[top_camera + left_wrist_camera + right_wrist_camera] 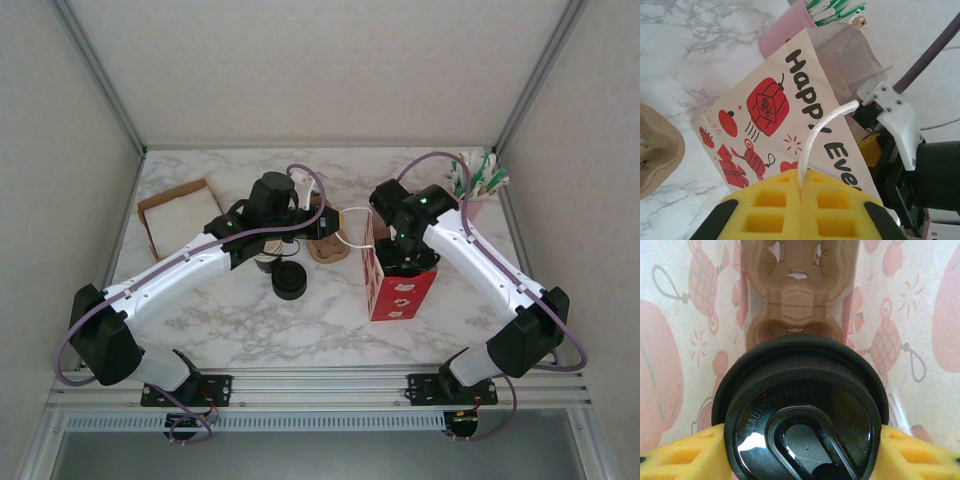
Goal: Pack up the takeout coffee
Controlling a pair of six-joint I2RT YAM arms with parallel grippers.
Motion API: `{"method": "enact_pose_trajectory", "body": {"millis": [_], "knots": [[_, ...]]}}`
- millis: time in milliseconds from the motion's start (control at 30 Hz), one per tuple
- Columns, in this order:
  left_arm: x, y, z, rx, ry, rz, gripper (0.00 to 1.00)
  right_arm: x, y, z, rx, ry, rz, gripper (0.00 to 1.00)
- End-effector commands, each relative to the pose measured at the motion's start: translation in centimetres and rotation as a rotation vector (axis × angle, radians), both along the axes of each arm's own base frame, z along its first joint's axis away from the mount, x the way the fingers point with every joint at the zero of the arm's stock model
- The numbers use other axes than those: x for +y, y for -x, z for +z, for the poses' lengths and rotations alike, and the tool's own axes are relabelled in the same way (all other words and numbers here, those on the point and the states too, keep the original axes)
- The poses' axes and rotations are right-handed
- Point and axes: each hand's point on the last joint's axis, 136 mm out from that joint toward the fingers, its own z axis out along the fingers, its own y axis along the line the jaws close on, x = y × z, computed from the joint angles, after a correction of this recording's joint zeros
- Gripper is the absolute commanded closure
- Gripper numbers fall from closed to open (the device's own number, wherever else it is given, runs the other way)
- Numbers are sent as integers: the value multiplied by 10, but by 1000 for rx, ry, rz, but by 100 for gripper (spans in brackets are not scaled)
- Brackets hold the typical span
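The takeout coffee shows its round black lid [802, 410] from above; the cup's sides are hidden under it. My right gripper [800, 452] is shut on it, a yellow pad [685, 457] against each side. It hangs inside the red-and-white paper bag [400, 288], above a brown cardboard cup carrier [797, 295] on the bag's floor. In the top view my right gripper [402, 255] reaches down into the bag's mouth. My left gripper [801, 192] is shut on the bag's white cord handle [817, 132] and holds it out to the left of the bag [765, 115].
A stack of black lids [289, 282] and lidless cups [265, 262] stands under the left arm. Another cardboard carrier [328, 247] lies beside them. A brown box [180, 215] sits back left, a pink holder of green-and-white packets [478, 182] back right.
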Motion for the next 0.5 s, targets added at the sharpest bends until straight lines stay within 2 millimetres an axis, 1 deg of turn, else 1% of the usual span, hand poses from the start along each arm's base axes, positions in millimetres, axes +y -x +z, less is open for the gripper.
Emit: {"method": "enact_pose_trajectory", "body": {"millis": [0,400,467], "knots": [[-2,-1,7,-19,13,4,100,0,1,-11,34,8,4,38],[-2,0,9,-24,18,3,100,0,1,-39,76,24,-1,39],[-2,0,9,-24,18,3,100,0,1,-40,76,22,-2,39]]}}
